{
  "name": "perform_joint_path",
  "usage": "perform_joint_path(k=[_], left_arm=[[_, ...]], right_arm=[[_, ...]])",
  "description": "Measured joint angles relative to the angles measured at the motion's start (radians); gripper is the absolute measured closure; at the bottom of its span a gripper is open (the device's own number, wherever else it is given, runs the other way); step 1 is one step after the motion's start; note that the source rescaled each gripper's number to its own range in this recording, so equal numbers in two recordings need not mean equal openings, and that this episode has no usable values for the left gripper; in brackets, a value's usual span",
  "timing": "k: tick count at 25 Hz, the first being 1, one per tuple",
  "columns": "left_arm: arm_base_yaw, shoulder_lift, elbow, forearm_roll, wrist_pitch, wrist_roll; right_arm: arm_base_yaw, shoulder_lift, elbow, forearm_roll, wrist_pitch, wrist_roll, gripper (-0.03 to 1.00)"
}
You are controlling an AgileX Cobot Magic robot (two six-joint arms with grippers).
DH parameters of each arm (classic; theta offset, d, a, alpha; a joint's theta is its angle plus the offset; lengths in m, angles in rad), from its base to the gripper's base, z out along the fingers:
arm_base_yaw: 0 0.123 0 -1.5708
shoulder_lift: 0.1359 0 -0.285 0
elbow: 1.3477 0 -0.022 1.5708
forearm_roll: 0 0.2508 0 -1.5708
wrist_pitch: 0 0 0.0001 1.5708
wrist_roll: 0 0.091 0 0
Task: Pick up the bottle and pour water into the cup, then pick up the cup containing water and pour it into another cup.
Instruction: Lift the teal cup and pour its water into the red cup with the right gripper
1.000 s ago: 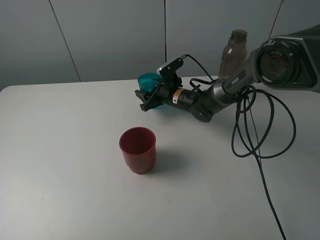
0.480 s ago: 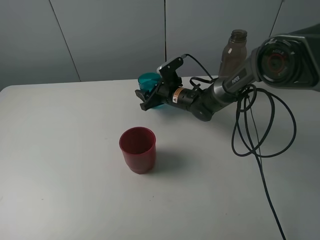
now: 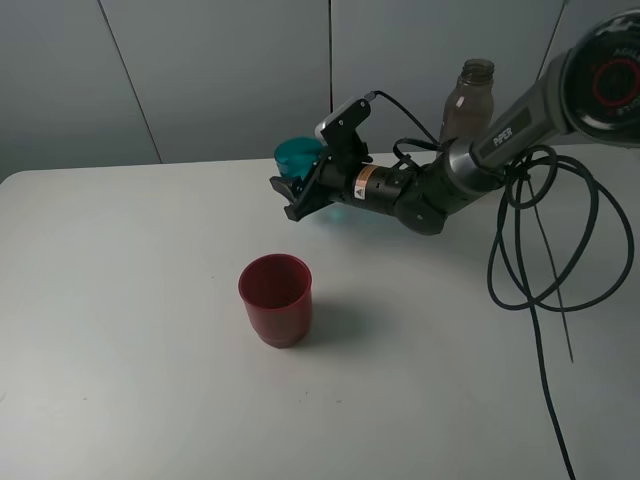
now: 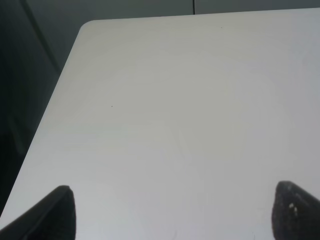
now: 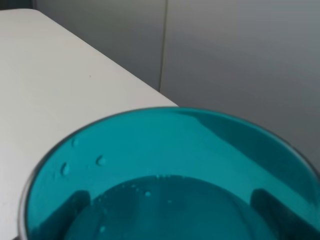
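Right now the right pincer [image 3: 300,192] is clamped around a small teal translucent plastic tumbler [image 3: 296,156]. A squat dark-red opaque plastic cup [image 3: 276,299] stands apart, off to one side of it.

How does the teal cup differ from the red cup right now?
The teal cup is translucent and narrower; the red cup is opaque and wider. The teal cup sits gripped in the right tool; the red cup stands free on the table. Both are open-topped.
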Motion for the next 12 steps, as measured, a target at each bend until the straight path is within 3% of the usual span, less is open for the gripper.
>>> perform_joint_path(k=[12], left_arm=[[0.0,0.0,0.0,0.0,0.0,0.0]], right_arm=[[0.0,-0.154,0.258,-0.025,-0.147,-0.204,0.92]])
